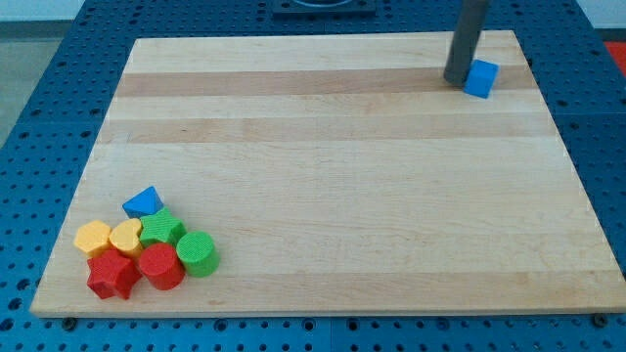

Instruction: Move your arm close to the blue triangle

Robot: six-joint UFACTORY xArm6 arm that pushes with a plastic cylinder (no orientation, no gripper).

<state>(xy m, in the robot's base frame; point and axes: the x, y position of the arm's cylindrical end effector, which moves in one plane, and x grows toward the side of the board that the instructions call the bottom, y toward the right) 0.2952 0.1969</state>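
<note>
Tabletop of pale wood on a blue pegboard, blocks bunched at one corner and the rod at the opposite one.

Rod comes down at the view's top right, and my tip rests just beside the blue cube, on its left, seemingly touching; no gripper is fitted, so nothing is grasped. Well apart, at the view's bottom left, sits the cluster: the blue triangle at its top, the green star-like block just below it, the green cylinder to the right, the red cylinder and red star-like block along the bottom, the yellow heart and a rounded yellow block on the left.
</note>
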